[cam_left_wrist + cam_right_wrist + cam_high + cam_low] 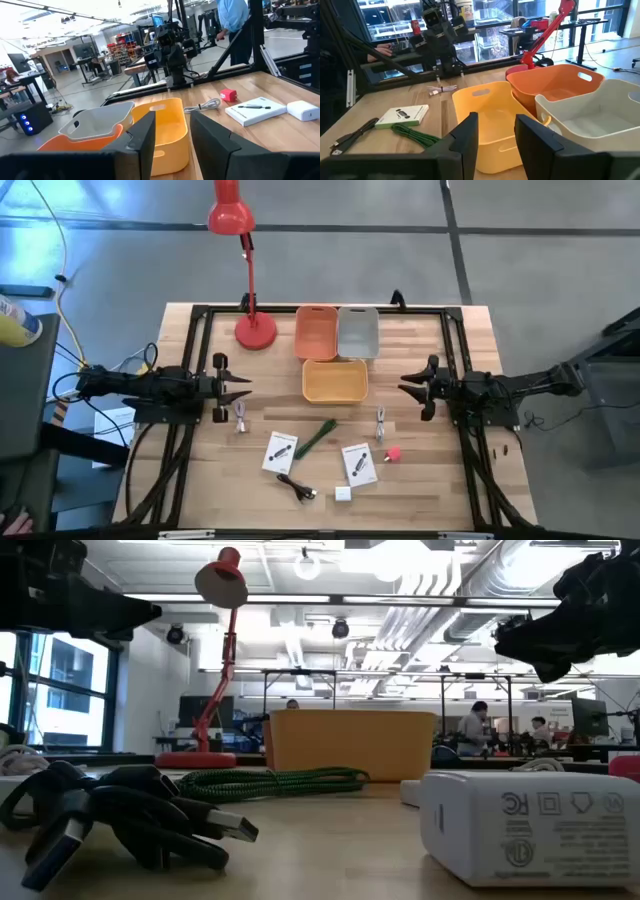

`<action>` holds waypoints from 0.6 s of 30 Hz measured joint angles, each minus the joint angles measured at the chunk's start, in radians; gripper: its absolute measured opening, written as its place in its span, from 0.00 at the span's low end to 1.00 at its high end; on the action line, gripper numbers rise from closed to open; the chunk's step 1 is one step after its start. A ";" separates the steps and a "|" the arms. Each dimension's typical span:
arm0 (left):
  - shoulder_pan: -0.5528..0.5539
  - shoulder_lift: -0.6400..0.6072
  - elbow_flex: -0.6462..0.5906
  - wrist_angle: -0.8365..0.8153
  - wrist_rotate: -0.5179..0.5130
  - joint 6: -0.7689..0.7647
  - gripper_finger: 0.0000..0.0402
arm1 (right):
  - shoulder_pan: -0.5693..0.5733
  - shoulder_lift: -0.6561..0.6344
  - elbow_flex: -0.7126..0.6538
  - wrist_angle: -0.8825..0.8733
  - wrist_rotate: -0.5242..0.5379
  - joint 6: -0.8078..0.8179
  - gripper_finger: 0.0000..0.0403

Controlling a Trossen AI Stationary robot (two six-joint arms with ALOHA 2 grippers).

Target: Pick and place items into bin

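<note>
Three bins stand at the table's middle: orange (316, 330), grey (358, 332) and yellow (334, 380). Nearer lie two white cards (280, 451) (359, 464), a green strip (316, 437), a red-pink cube (393, 453), a black cable (297, 488), a white block (343, 493) and two coiled white cables (240, 416) (380, 422). My left gripper (243, 386) hovers open left of the yellow bin. My right gripper (406, 385) hovers open on the bin's right. Both are empty.
A red desk lamp (254, 330) stands at the far left, beside the orange bin. A black frame (320, 310) runs along the table's edges. Bare wood lies between the items and the near edge. In the low view, the cable (130, 815) and block (530, 825) sit close.
</note>
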 joint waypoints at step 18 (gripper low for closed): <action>0.000 0.000 0.000 0.000 0.000 0.000 0.28 | 0.000 0.000 0.000 0.000 0.000 0.000 0.29</action>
